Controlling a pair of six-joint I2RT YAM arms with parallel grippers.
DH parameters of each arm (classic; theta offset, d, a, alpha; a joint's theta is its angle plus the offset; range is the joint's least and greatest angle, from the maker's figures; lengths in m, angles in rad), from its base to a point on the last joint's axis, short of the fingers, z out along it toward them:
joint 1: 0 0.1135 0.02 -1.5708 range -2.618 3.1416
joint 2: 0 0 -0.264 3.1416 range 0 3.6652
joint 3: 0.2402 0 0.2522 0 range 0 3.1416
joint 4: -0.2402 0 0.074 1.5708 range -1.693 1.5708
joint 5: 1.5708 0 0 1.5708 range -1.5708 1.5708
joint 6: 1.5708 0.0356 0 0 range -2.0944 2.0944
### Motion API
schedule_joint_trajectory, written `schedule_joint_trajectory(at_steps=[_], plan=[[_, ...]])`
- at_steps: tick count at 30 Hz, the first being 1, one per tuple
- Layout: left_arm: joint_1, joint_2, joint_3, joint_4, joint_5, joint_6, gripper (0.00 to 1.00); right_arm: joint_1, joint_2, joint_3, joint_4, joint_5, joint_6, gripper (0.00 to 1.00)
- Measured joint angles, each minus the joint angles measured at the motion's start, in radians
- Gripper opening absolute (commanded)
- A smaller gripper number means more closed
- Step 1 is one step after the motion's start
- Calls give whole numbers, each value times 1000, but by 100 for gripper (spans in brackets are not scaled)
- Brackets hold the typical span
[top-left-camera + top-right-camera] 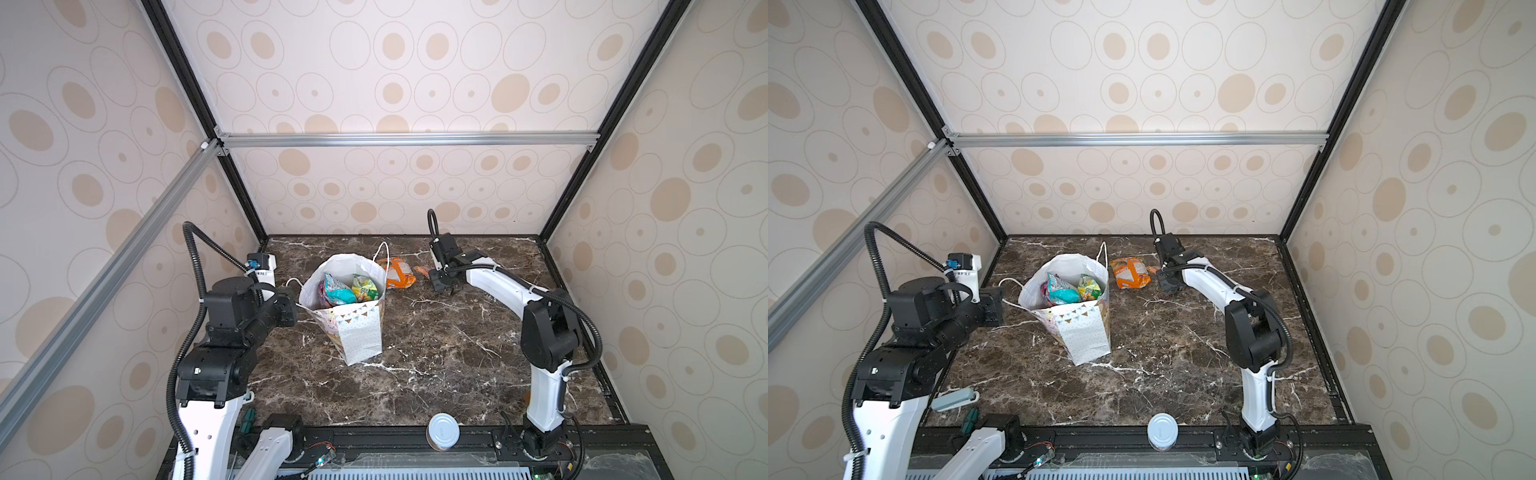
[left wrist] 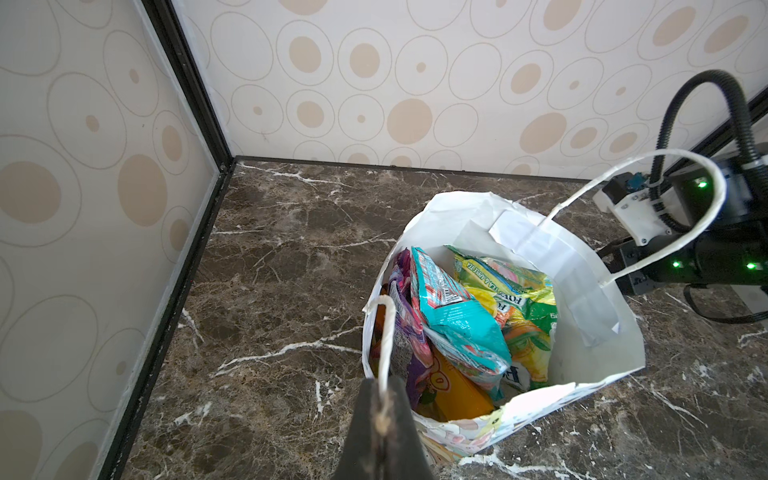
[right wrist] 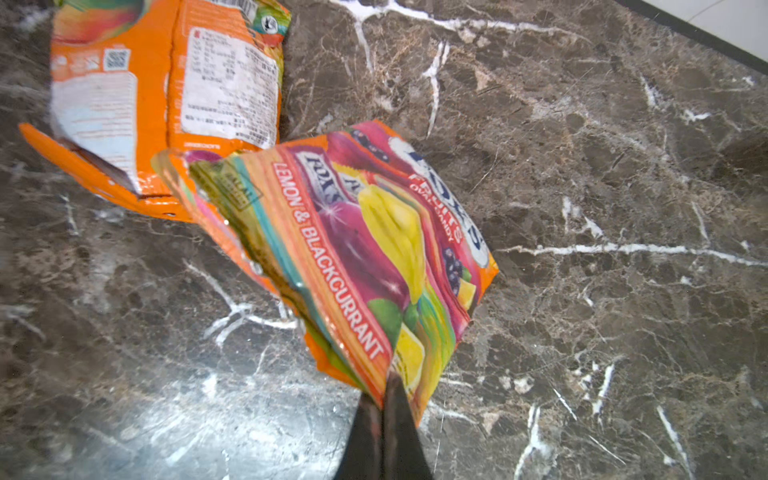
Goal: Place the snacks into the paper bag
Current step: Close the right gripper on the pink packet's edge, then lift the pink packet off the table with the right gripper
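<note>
Left pincer [image 2: 380, 390] is pressed together on the near cord handle [image 2: 387, 332]; cord looks taut, drawing that side of the paper bag [image 1: 360, 336] outward. The bag stands upright on the worktop [image 1: 436, 357], left of centre, mouth open; we want that tension held so the rim doesn't fold in.

Inside already: purple packet [image 2: 405, 332] against the wall, teal packet [image 2: 453, 320], green-yellow packet [image 2: 519, 299], more beneath; space is getting tight. Just behind and right of the bag, the orange packet [image 1: 398, 272] lies flat on the worktop, not yet in.

Right of that, the pink Fox's packet [image 3: 365, 249] is pinched at one edge by the right pincer [image 3: 384, 399]; its far corner sits over the orange packet; we can't tell if they touch.

Our read: the step is carrying this packet to the bag. To do it well: lift it clear of the far handle [image 2: 665, 166], which arches over the mouth; enter from above, towards the gap by the far white wall; release low, since the film looks slippery and the edge grip is thin.
</note>
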Motion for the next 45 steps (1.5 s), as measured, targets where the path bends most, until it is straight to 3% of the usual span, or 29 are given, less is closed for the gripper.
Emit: schedule_joint_trajectory(at_steps=[18,45], plan=[[0,-11,-9,3,-1,0,0,-11,-131,-61,-10,-90,49,0],[0,-11,-9,3,0,0,0,-17,-370,-209,24,-133,128,0]])
